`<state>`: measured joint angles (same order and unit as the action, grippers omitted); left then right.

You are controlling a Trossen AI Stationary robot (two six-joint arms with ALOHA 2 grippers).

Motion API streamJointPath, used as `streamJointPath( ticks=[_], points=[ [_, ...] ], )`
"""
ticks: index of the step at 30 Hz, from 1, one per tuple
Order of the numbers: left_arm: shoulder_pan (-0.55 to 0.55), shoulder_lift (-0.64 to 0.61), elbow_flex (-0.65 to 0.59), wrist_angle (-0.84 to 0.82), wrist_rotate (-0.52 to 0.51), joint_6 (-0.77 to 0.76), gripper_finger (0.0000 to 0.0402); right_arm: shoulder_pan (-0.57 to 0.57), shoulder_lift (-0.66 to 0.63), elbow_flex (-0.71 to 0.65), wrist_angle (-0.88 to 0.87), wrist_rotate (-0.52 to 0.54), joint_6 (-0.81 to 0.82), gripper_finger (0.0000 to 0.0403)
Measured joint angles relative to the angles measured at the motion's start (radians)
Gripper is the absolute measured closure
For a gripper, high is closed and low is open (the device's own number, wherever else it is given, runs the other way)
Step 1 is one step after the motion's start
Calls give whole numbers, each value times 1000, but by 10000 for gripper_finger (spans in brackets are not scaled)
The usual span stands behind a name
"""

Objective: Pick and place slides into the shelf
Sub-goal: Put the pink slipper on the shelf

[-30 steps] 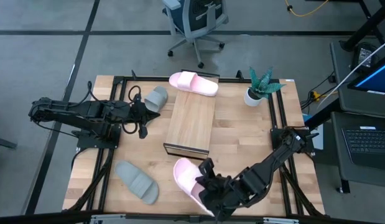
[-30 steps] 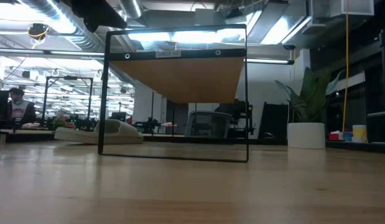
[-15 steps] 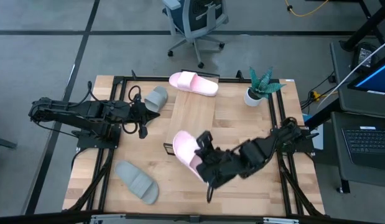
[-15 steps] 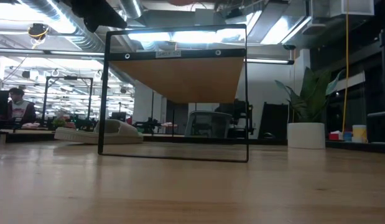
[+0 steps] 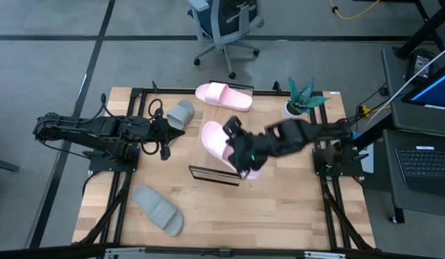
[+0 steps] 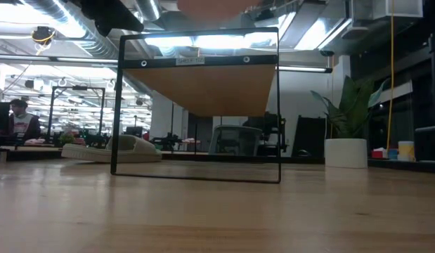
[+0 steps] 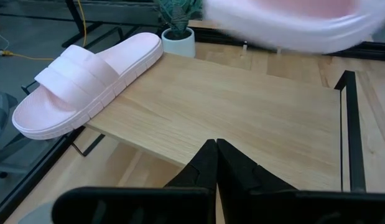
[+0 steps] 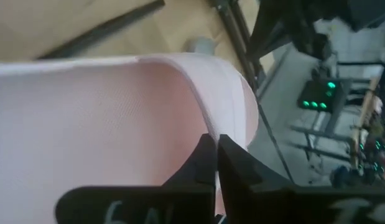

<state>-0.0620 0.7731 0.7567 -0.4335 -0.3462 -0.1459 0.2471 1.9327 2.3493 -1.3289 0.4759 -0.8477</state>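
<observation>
The right gripper (image 5: pixel 244 153), clenched on a pink slide (image 5: pixel 217 139), hangs over the shelf (image 5: pixel 205 169) — lower it flat, clear of the other pink slide (image 5: pixel 223 96), before releasing; the left gripper (image 5: pixel 164 134) waits, pressed together.

Even, bright overhead light covers the desk (image 5: pixel 280 180), with soft, faint shadows. Ceiling strip lights (image 6: pixel 203 42) glare in the low view. The carried pink slide (image 7: pixel 285 25) smears with motion blur in the left wrist view.
</observation>
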Motion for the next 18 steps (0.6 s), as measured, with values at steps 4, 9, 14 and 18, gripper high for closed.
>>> streamJointPath(
  ticks=[4,9,14,18],
  points=[
    [0,0,0,0,0,0,401,-112,0,0,-2,-96,-156,397],
    [0,0,0,0,0,0,401,-251,0,0,-1,-181,-266,397],
    [0,0,0,0,-5,0,401,-351,-3,0,6,-318,-391,397],
    [0,0,0,0,-11,0,401,-402,-3,0,49,-389,-478,397]
  ],
)
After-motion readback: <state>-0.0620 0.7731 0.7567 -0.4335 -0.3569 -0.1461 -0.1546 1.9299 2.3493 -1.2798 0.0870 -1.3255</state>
